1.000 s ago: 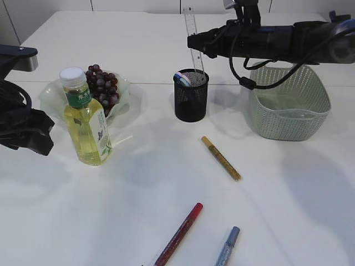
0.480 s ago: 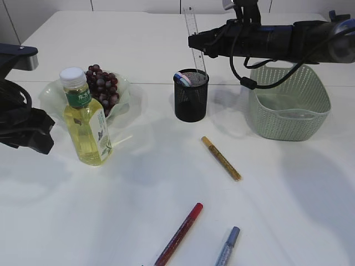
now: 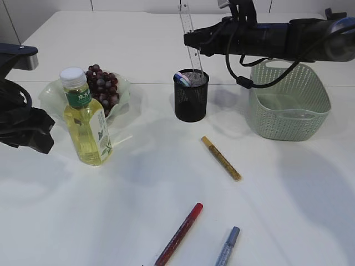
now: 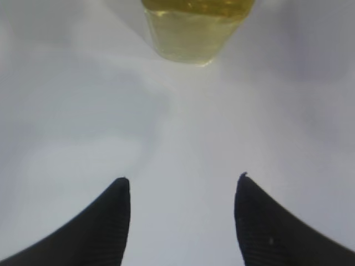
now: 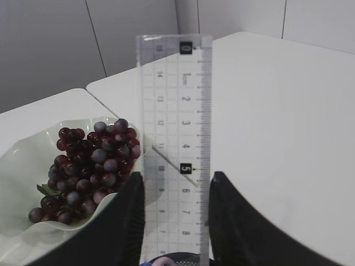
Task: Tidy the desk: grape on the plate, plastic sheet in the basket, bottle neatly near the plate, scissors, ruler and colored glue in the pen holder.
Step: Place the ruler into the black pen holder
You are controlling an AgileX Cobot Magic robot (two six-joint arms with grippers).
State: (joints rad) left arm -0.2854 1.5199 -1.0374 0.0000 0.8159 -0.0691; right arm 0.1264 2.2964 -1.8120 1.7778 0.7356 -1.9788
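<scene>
With the right end effector (image 5: 176, 194) gripping the ruler (image 5: 175, 138) upright over the pen holder (image 3: 191, 95), keep it vertical and lower before releasing; left end effector (image 4: 182, 185) stands open

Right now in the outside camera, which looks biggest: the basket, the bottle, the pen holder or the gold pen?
1. basket
2. bottle, though it stands nearer the camera, so this is unsure
3. pen holder
4. gold pen, the thinnest
</scene>
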